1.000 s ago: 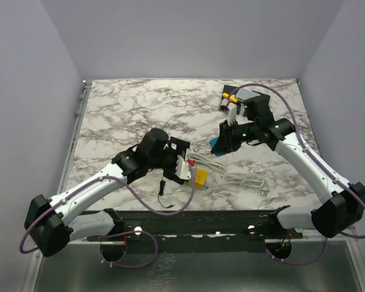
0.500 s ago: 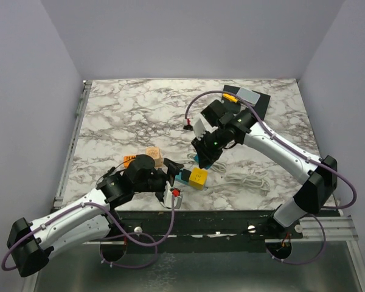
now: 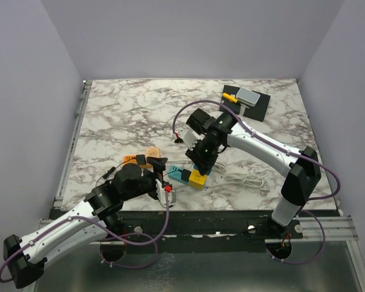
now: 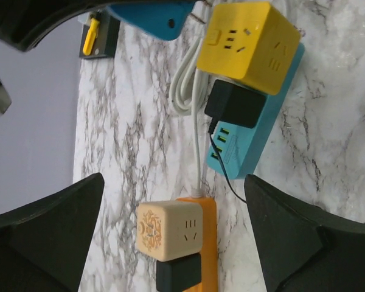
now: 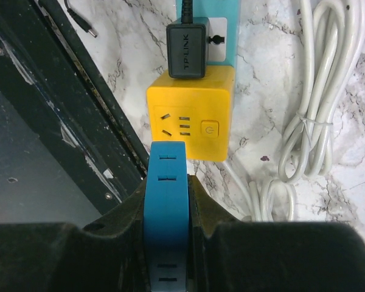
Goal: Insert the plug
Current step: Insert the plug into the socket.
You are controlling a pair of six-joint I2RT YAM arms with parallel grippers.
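one blue plug [image 5: 166, 163], clamped in the right end effector [image 5: 168, 198], points at the yellow socket [image 5: 190, 121] for insertion; the left end effector [image 4: 173, 201] gapes wide, empty.

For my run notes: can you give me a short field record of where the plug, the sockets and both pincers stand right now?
Right pincer: shut on the blue plug
Plug position: over the yellow socket cube, not seated; prongs hidden
Socket cube: on the teal power strip, next to a plugged-in black adapter
Left pincer: open, holding nothing, close to the strip
Nearby: coiled white cable beside the strip
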